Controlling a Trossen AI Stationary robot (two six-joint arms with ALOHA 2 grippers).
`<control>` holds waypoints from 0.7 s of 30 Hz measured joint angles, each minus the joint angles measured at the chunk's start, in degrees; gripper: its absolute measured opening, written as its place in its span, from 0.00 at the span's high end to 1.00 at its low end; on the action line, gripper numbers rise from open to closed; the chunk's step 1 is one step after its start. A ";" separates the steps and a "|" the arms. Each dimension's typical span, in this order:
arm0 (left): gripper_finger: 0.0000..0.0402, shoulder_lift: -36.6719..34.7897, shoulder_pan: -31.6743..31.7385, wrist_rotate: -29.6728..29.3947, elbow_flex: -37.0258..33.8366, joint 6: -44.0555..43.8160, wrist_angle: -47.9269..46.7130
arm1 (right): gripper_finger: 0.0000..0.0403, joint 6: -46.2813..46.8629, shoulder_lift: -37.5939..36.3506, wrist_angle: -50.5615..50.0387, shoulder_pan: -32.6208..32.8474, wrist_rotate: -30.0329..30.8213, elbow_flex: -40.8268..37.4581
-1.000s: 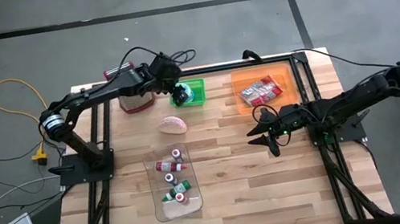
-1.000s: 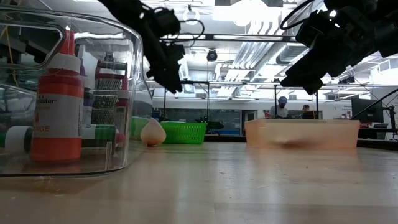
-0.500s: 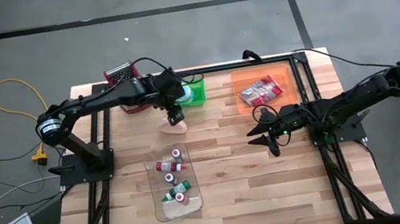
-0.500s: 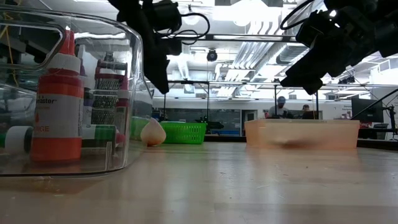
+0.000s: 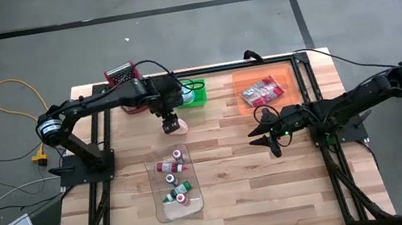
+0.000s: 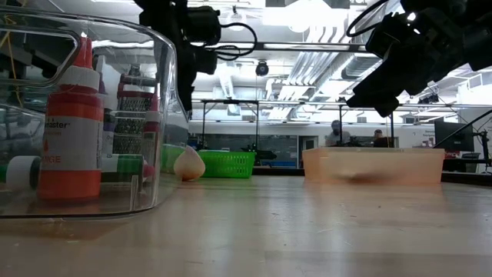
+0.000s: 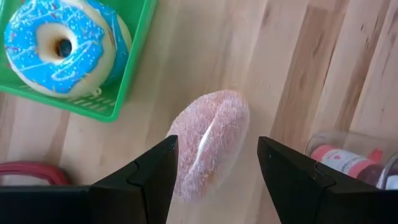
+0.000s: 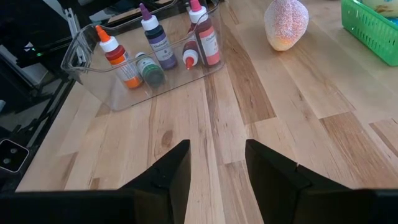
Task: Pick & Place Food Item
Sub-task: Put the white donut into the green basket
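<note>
A pink sugared pastry [image 7: 208,143] lies on its side on the wooden table, just near of a green basket [image 7: 118,93] that holds a blue-iced donut [image 7: 62,46]. My left gripper [image 7: 216,148] hangs open above the pastry and points steeply down, one finger on either side of it in the wrist view, clear of it. In the low view the pastry [image 6: 189,164] rests on the table well below that gripper [image 6: 184,92]. In the high view the gripper [image 5: 172,122] covers most of it. My right gripper [image 5: 262,136] waits open over the table's right middle.
A clear bin [image 5: 174,184] of small bottles lies near of the pastry. An orange tray [image 5: 286,74] with red packets [image 5: 261,92] stands at the far right. A red grater [image 5: 120,74] sits at the far left edge. Bare wood lies between the two grippers.
My left gripper has gone from over the green basket toward the table's near edge and a little left, and has tipped more steeply downward. It now hangs over the pastry, its fingers as wide apart as before. The pastry has not moved.
</note>
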 joint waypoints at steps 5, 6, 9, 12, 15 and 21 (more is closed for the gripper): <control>0.47 0.53 0.07 1.61 -0.02 0.43 -0.84 | 0.65 0.00 -0.01 0.00 0.00 0.02 0.00; 0.46 0.66 0.07 1.97 -0.02 0.81 -0.76 | 0.65 0.00 0.00 0.00 -0.01 0.01 0.01; 0.41 0.81 0.13 2.51 -0.19 1.19 -1.31 | 0.65 0.00 0.00 0.00 0.00 0.00 0.02; 0.34 0.81 0.19 2.50 -0.23 1.21 -1.73 | 0.65 0.00 -0.02 0.00 -0.02 0.00 0.00; 0.27 0.81 0.51 1.64 -0.71 1.23 -2.23 | 0.65 0.00 -0.02 0.00 0.00 0.00 0.00; 0.18 0.81 2.80 2.31 -4.75 1.70 -1.20 | 0.65 0.00 -0.02 0.00 -0.02 0.00 0.00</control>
